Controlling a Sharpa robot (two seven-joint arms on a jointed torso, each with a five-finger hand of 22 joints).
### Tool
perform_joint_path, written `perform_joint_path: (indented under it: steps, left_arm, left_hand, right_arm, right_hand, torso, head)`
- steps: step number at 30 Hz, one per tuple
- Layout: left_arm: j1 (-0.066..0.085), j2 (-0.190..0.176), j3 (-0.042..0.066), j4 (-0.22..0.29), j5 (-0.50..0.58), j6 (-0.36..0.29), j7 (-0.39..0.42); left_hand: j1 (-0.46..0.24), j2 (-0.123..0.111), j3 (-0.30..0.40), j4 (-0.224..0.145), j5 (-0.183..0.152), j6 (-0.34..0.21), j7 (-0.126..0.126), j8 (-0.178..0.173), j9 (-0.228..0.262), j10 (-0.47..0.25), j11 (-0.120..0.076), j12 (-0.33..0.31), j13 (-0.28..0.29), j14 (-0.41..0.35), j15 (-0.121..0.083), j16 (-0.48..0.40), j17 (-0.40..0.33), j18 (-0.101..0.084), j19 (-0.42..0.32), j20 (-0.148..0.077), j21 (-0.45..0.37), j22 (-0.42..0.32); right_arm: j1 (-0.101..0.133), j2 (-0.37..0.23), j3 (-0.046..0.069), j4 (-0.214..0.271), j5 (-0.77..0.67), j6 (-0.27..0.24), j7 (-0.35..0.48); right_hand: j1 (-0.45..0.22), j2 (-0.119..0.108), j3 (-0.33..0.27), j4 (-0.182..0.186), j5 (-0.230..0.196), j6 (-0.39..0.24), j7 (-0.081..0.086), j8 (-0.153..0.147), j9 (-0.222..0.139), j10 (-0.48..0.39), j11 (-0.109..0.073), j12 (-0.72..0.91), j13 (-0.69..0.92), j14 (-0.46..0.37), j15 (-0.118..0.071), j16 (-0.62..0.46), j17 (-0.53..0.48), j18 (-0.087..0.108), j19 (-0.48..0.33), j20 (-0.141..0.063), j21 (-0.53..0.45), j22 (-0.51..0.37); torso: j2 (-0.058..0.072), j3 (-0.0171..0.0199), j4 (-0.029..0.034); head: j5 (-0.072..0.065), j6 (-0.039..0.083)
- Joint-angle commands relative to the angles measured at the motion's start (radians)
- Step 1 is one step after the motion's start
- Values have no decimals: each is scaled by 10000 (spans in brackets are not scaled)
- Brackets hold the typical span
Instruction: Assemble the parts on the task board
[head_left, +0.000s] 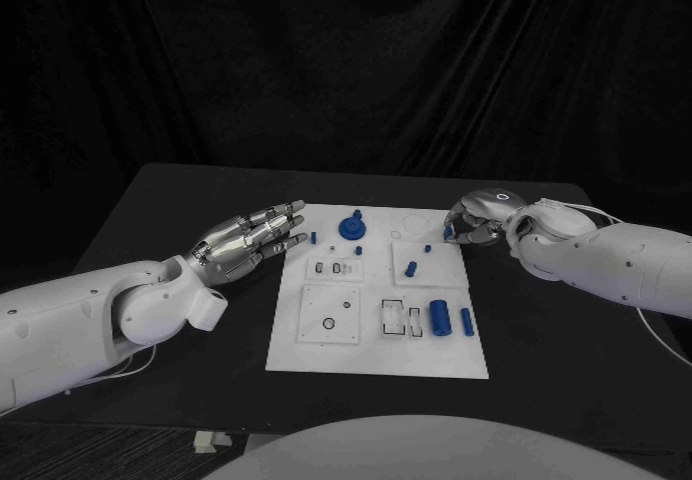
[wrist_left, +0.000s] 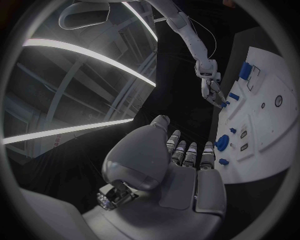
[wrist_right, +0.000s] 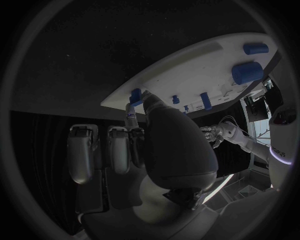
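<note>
**Right hand pinching a part at the board's far edge**

We are seeing the right hand (head_left: 476, 222) pinching a small blue part (wrist_right: 135, 95) at the task board (head_left: 378, 355) rim; a slip risks dropping it. The left hand (head_left: 248, 240) is hovering alongside, fingers apart, empty.

Left hand (head_left: 248, 238) extended flat with fingers straight and slightly apart, holding nothing, just beside the left edge of the task board (head_left: 378, 362). Right hand (head_left: 476, 222) bent down at the board's far right corner, fingertips (wrist_right: 139, 98) pinching a small blue part (wrist_right: 135, 95)
</note>
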Motion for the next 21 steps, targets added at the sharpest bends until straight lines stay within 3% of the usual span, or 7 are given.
perform_joint_path:
  steps: [1, 17, 21]
  left_arm:
    - [-15, 3, 10, 41, 10, 155, 134]
    - [-18, -2, 10, 32, 10, 188, 123]
    - [-19, 3, 10, 29, 10, 200, 117]
  left_hand:
    - [25, -2, 89, -32, 53, -4, 66, 62, 5, 9, 91, 27, 13, 5, 44, -2, -12, 50, 11, 74, -34, -17]
    - [25, -2, 89, -32, 53, -4, 66, 62, 5, 9, 91, 27, 13, 5, 44, -2, -12, 50, 11, 74, -34, -17]
    - [25, -2, 89, -32, 53, -4, 66, 62, 5, 9, 91, 27, 13, 5, 44, -2, -12, 50, 11, 74, -34, -17]
  right_arm:
    - [-32, 13, 4, -34, -20, 33, -202]
    - [-51, 93, 5, -113, -20, 23, -253]
    - [-52, 106, 5, -114, -20, 4, -237]
  right_hand:
    - [45, 55, 8, -66, 94, 81, 7, 54, 30, 1066, 65, 36, 2634, 1050, 86, 27, 2634, 22, 871, 65, -38, 2505]
    - [196, 229, 90, -267, 552, 181, -1, 146, 219, 1066, 61, 36, 2634, 1050, 81, 27, 2634, 33, 849, 64, -79, 2490]
    - [296, 300, 149, -419, 869, 220, 2, 184, 321, 1066, 66, 36, 2634, 1050, 72, 27, 2634, 36, 843, 53, -91, 2487]
  torso:
    - [1, 0, 0]
    - [0, 1, -3]
    - [-1, 1, 1]
  head:
    - [-10, -2]
    - [5, -2]
    - [3, -2]
